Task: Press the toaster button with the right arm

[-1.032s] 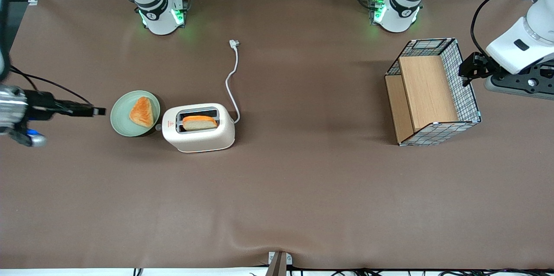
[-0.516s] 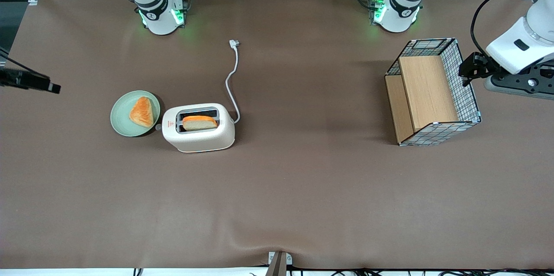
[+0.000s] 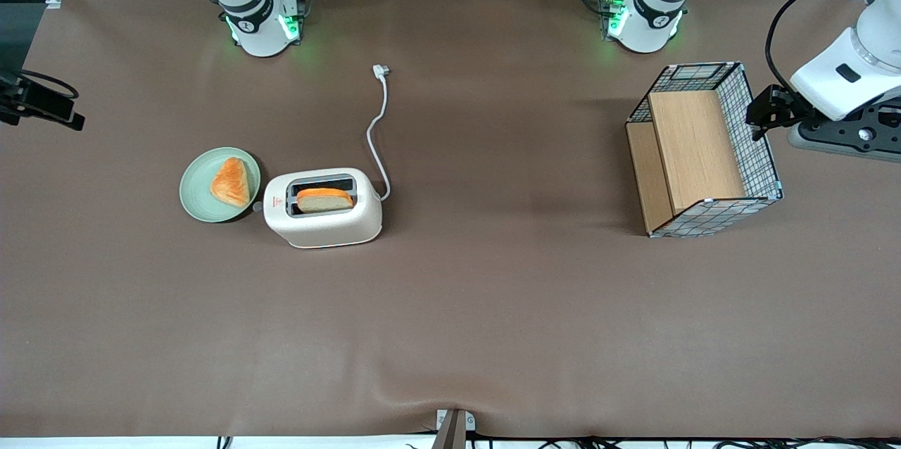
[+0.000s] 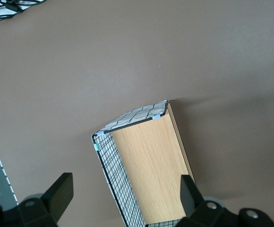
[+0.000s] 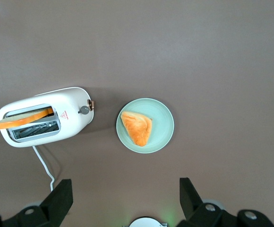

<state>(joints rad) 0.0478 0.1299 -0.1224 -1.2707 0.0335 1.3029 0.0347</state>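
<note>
The cream-white toaster stands on the brown table with a slice of toast upright in one slot. The toaster button sticks out of its narrow end, facing a green plate that holds a piece of bread. My right gripper hangs high at the working arm's end of the table, well apart from plate and toaster. It is open, fingers wide, nothing between them.
The toaster's white cord trails away from the front camera to a loose plug. A wire basket with a wooden shelf stands toward the parked arm's end. Two arm bases with green lights sit along the table's edge farthest from the camera.
My gripper has risen almost straight up from beside the plate. Toaster, toast and plate have not moved.
</note>
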